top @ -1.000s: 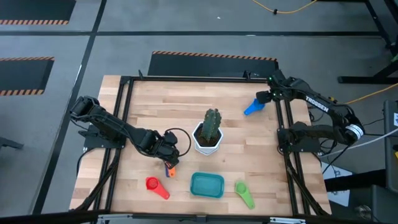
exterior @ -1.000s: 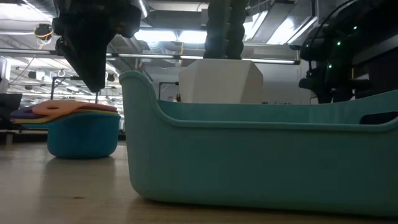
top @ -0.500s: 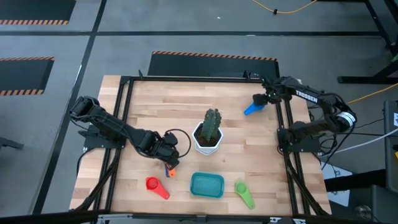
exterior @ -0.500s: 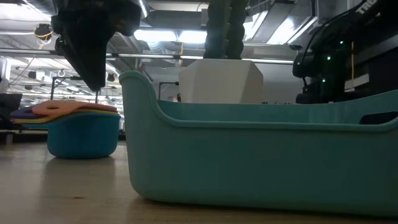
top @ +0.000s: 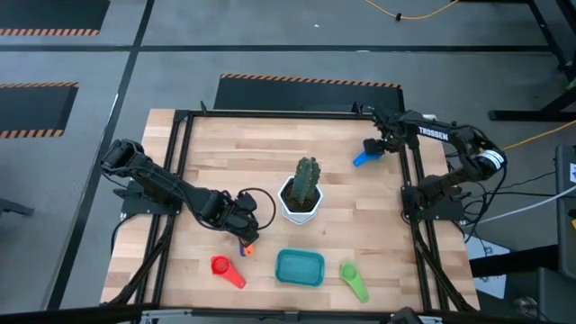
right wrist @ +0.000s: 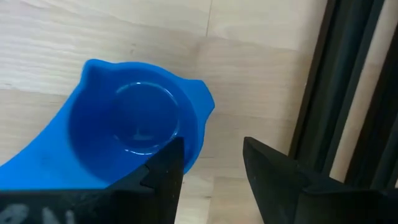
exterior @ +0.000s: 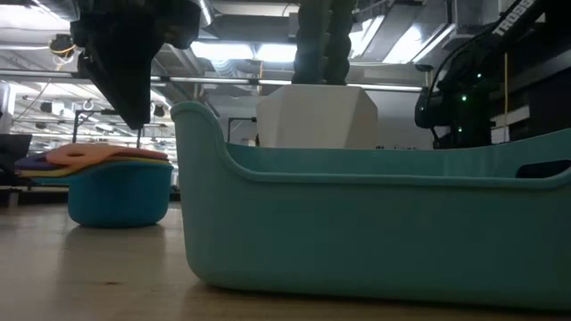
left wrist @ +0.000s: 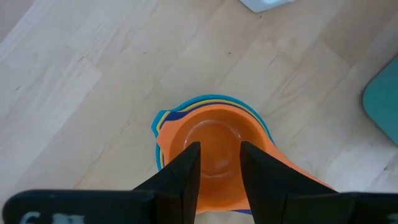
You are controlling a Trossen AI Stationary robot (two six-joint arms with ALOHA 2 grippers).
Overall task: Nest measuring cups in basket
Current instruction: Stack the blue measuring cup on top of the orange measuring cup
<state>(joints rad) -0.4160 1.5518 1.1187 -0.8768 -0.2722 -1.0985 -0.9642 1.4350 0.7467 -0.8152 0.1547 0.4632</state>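
A nested stack of measuring cups, orange on top [left wrist: 214, 134], stands on the table left of the teal basket [top: 299, 267]. My left gripper [left wrist: 216, 168] hangs open just above the stack [exterior: 119, 183], its fingers over the orange bowl, clear of it in the low view. A dark blue cup [right wrist: 127, 127] lies at the far right. My right gripper [right wrist: 211, 168] is open above it, pointing down, one finger over the bowl's rim and one outside; I see no touch. A red cup [top: 225, 268] and a green cup [top: 354, 281] lie either side of the basket.
A white pot with a green cactus [top: 301, 193] stands mid-table between the two arms, just behind the basket. A black frame rail [right wrist: 336, 93] runs close beside the blue cup at the table's right edge. Bare wood lies at the far left.
My right gripper has come down toward the dark blue cup and tipped more steeply downward, its fingers still open. The cups and the basket have stayed where they were.
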